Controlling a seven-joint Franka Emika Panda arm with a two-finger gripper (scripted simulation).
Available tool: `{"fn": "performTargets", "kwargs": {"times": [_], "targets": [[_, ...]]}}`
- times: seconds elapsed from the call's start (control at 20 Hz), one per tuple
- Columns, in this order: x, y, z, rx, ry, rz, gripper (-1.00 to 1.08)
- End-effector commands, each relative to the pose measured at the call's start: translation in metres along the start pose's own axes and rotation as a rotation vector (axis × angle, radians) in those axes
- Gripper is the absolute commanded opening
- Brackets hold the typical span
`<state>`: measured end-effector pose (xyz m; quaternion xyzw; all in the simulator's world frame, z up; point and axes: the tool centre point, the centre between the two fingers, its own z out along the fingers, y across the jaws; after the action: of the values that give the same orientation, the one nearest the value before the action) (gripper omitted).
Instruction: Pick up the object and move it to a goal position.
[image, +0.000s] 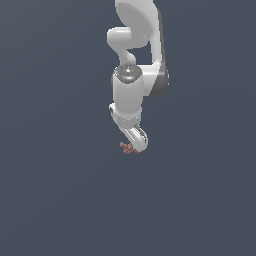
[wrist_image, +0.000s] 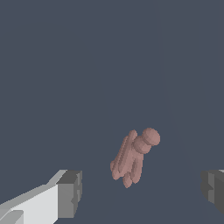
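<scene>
The object (wrist_image: 133, 158) is a small reddish-brown lump of short knobby sticks lying on the dark grey floor. In the wrist view it lies between my two grey finger pads (wrist_image: 70, 193), touching neither. My gripper (wrist_image: 142, 192) is open, with its jaws wide apart on either side of the object. In the exterior view the object (image: 128, 147) peeks out at the tip of the white gripper (image: 136, 145), on the exterior view's left of it. The fingertips are hidden there by the hand.
The flat dark grey floor (image: 60, 200) surrounds the arm on all sides. The white arm (image: 135, 60) comes down from the top of the exterior view.
</scene>
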<state>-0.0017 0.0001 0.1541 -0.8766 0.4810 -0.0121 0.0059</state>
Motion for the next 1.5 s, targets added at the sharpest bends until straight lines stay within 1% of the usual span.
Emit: {"fn": "performTargets", "kwargs": {"times": [0.0,0.55,0.8,1.15,1.45], "targets": [[-0.002,0.001,0.004,-0.002,-0.002,0.069,1.00],[-0.012,0.005,0.021,-0.015,-0.009,0.363,1.00],[-0.016,0.006,0.027,-0.020,-0.009,0.470,1.00],[-0.019,0.008,0.032,-0.025,-0.009,0.562,1.00],[-0.019,0.008,0.034,-0.026,-0.009,0.587,1.00]]}}
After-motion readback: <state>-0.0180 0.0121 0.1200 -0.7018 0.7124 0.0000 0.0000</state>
